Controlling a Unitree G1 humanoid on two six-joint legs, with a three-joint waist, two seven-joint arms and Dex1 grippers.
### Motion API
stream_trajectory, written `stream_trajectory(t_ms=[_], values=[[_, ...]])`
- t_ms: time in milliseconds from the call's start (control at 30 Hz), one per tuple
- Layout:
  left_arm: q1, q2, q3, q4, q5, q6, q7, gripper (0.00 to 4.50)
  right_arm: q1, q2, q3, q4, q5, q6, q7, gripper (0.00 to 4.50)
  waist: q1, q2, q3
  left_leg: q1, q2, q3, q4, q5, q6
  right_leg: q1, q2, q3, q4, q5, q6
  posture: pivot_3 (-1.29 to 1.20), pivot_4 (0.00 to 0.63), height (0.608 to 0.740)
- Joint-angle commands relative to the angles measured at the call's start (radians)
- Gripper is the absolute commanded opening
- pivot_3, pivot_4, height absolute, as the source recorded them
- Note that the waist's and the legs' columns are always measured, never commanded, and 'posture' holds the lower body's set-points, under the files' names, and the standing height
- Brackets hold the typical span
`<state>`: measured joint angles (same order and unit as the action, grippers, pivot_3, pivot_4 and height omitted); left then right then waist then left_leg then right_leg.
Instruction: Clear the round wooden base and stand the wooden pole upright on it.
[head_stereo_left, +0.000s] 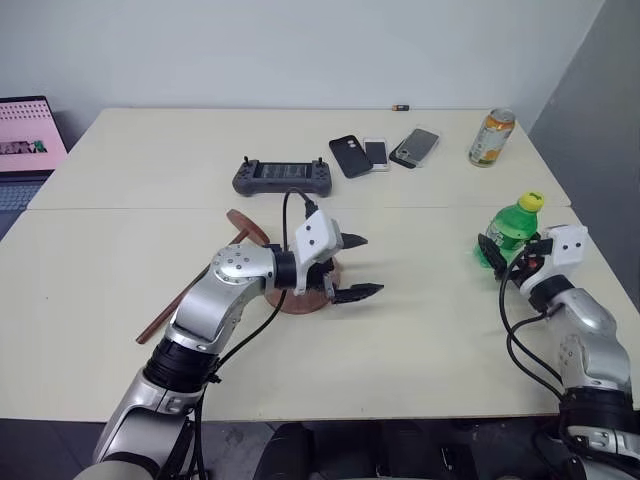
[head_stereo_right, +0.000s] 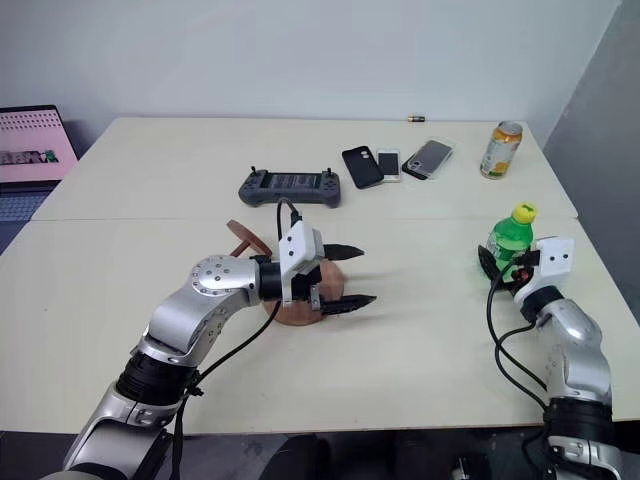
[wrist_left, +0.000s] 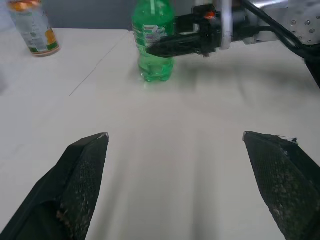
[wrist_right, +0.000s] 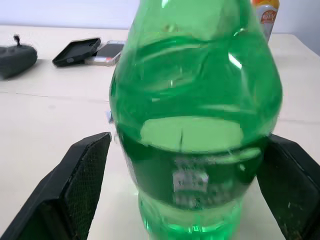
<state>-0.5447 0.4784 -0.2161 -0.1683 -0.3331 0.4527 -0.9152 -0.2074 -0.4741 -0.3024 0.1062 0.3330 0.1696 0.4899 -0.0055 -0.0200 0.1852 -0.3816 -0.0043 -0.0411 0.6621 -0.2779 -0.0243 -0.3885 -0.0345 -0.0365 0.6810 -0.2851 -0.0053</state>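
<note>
While lying flat, wooden pole (head_stereo_left: 185, 297) runs diagonal, cap end far

My arms are silver metal with black joints, looped black cables, white wrist blocks and black textured fingers (wrist_left: 80, 185).

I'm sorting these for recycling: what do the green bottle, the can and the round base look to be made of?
Green bottle: clear green plastic, probably, since light passes through and the wall glints. Can: likely metal with a printed yellow-green wrap and a shiny top rim. Round wooden base: reddish-brown wood, seemingly smooth; grain too small to tell.
</note>
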Motion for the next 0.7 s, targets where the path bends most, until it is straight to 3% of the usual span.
stream_trajectory(t_ms=[33, 267, 467, 567, 700], values=[[0.013, 0.037, 0.072, -0.082, -0.038, 0.032, 0.009, 4.5, 0.074, -0.054, -0.033, -0.074, 0.001, 0.006, 0.035, 4.44, 0.001, 0.0, 0.0, 0.0, 0.0, 0.0, 0.0, 0.0, 0.0, 0.0, 0.0, 0.0, 0.0, 0.0, 0.0, 0.0, 0.15, 0.74], [0.086, 0.102, 0.18, -0.161, -0.1, 0.087, 0.021, 4.5, 0.243, -0.137, -0.067, -0.165, 0.014, 0.027, 0.096, 4.44, 0.001, 0.0, 0.0, 0.0, 0.0, 0.0, 0.0, 0.0, 0.0, 0.0, 0.0, 0.0, 0.0, 0.0, 0.0, 0.0, 0.15, 0.74], [0.179, 0.229, 0.309, -0.239, -0.181, 0.221, 0.023, 4.5, 0.355, -0.22, 0.006, -0.38, 0.065, 0.055, 0.277, 4.44, -0.004, 0.0, 0.0, 0.001, 0.001, 0.0, 0.0, 0.0, 0.0, 0.0, 0.0, 0.0, 0.0, 0.0, 0.0, 0.0, 0.15, 0.74], [0.219, 0.297, 0.395, -0.265, -0.201, 0.246, 0.033, 4.5, 0.339, -0.266, 0.074, -0.494, 0.109, 0.105, 0.36, 4.44, -0.005, 0.0, 0.0, 0.002, 0.001, -0.001, 0.0, 0.0, 0.0, 0.001, 0.001, 0.0, 0.0, 0.0, 0.001, 0.0, 0.15, 0.74], [0.253, 0.449, 0.479, -0.246, -0.188, 0.29, -0.001, 4.5, 0.136, -0.283, 0.201, -0.568, 0.181, 0.199, 0.426, 4.44, -0.007, -0.001, 0.001, 0.002, 0.001, -0.002, 0.0, 0.0, 0.0, 0.001, 0.002, -0.001, 0.0, -0.002, 0.004, 0.0, 0.15, 0.74]])
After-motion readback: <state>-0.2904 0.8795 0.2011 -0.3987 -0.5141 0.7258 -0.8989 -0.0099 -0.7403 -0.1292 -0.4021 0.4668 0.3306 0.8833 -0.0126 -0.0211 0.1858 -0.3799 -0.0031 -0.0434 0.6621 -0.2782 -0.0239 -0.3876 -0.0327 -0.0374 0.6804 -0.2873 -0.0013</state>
